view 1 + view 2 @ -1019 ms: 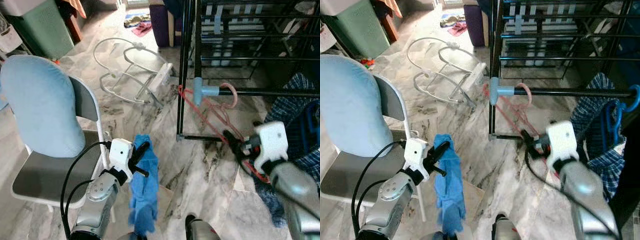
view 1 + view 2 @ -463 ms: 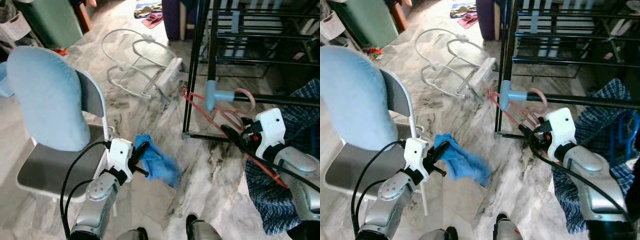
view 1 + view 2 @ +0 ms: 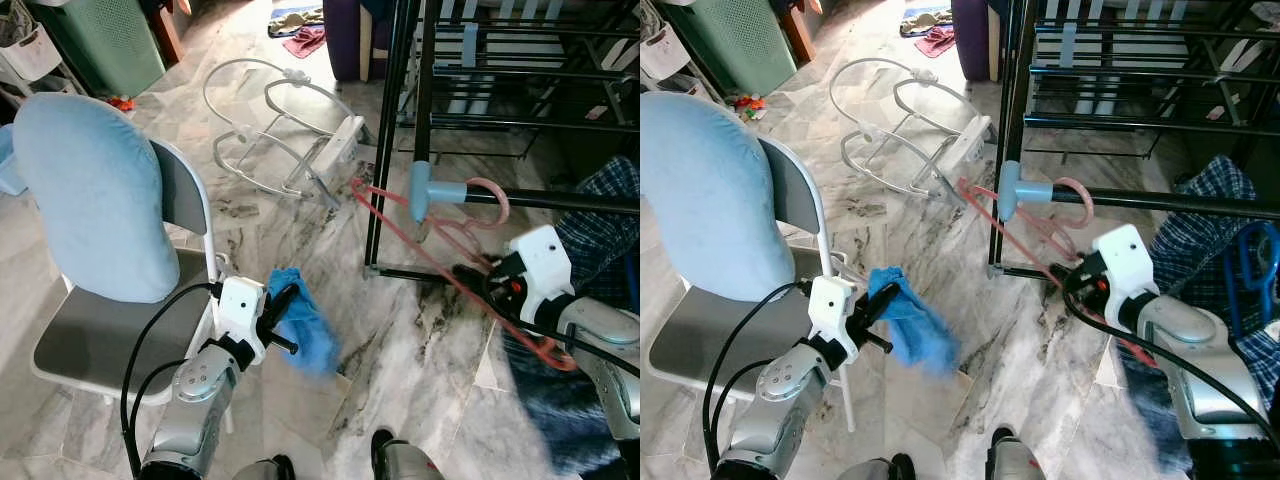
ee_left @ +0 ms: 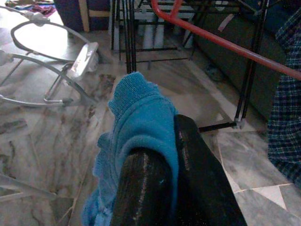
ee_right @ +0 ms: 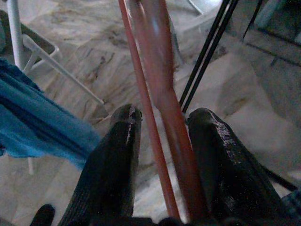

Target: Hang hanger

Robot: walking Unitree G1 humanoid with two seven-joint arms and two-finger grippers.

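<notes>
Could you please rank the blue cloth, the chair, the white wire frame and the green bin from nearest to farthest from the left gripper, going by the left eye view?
1. Blue cloth: clamped in the left gripper.
2. Chair: just to its left.
3. White wire frame: on the floor ahead.
4. Green bin: far ahead on the left.

arms: two, silver metal, rounded joint housings | wrists: white boxy camera modules | left gripper: two long black fingers, scuffed matte surface | right gripper: two long black fingers, red detail at base | cables: black, looping along both forearms | feet: dark, at bottom edge
</notes>
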